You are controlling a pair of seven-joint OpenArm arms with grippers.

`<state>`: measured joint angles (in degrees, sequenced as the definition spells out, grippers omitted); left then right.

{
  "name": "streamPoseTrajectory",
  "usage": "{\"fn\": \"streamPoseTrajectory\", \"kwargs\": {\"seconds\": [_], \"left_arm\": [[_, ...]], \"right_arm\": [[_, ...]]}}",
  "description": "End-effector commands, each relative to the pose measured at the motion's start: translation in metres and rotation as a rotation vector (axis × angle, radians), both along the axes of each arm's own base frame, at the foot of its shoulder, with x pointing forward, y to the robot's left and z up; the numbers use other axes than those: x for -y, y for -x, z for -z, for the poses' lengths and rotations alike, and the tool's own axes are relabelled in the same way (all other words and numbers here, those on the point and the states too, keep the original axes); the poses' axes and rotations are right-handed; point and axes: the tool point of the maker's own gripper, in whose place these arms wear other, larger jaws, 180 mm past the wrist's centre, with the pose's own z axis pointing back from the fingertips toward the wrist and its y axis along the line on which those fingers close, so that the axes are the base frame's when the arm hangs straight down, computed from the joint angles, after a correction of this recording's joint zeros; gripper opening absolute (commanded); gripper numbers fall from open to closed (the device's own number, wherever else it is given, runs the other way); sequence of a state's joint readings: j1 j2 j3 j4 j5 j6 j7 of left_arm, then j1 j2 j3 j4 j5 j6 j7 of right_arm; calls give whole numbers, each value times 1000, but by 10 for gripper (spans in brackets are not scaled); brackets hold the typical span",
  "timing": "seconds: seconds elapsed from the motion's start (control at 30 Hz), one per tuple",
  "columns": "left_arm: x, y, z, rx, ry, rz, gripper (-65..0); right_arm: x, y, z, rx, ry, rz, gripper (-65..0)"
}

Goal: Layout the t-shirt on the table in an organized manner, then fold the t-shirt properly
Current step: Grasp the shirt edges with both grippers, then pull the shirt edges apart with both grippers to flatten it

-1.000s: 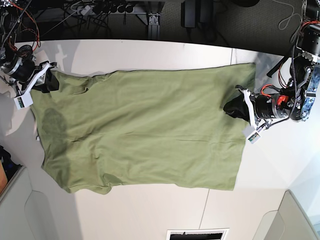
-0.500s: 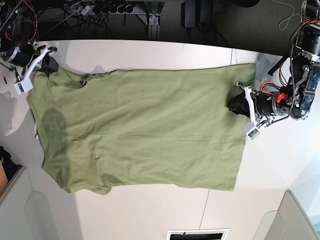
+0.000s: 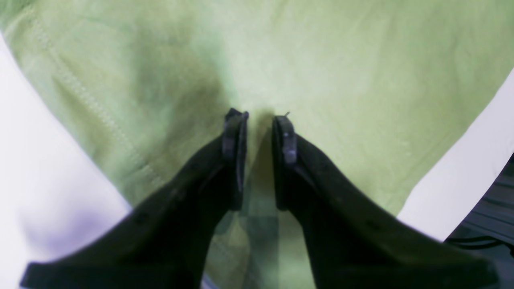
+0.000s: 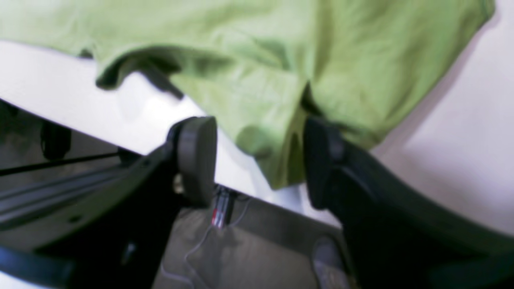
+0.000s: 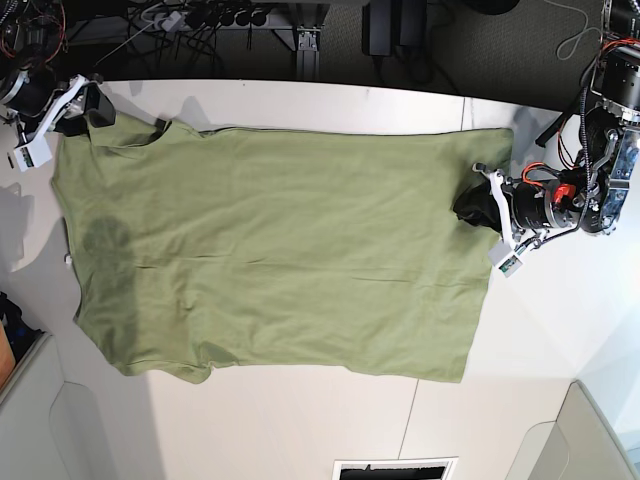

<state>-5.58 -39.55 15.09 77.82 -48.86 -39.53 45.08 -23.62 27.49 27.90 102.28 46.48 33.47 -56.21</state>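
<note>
The t-shirt (image 5: 280, 270) lies flat on the table (image 5: 330, 105). The left gripper (image 3: 259, 120) is part open over it; the right gripper (image 4: 259, 160) stands open around a sleeve corner.

Right gripper (image 4: 259, 160): jaws spread apart, one dark finger on each side of the frame.
T-shirt (image 4: 281, 60): olive-green cloth fills the upper frame; a rumpled corner hangs down between the jaws.
Contact: cloth lies against the right-hand finger (image 4: 321, 160), apparently touching; clear of the left pad.
Table (image 4: 461, 152): white surface under the cloth; its edge runs diagonally.
Image quality: soft, blurred.
</note>
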Motion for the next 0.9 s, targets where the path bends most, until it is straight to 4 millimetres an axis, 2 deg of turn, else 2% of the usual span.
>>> {"fn": "streamPoseTrajectory", "kwargs": {"seconds": [0.0, 0.07, 0.13, 0.3, 0.47, 0.63, 0.73, 0.87], "left_arm": [[-7, -9, -13, 31, 2, -2, -461], [-14, -12, -20, 40, 16, -24, -430], [-26, -18, -30, 50, 23, -63, -428], [-54, -19, -58, 51, 123, -190, -428], [-83, 11, -55, 8, 177, -303, -419], [-104, 49, -42, -52, 195, -395, -364], [-109, 68, -33, -95, 184, -415, -364], [-104, 89, -18, -150, 188, -424, -364]], "right_arm": [[3, -12, -15, 65, 9, -11, -312], [6, -17, -21, 93, 26, -4, -312], [12, -20, -28, 115, 40, 11, -312], [44, -24, -44, 160, 99, 100, -312], [81, -19, -47, 149, 177, 205, -312], [94, -6, -24, 77, 132, 272, -275], [100, 2, -10, 43, 97, 317, -270], [105, 12, 4, 3, 64, 359, -270]]}}
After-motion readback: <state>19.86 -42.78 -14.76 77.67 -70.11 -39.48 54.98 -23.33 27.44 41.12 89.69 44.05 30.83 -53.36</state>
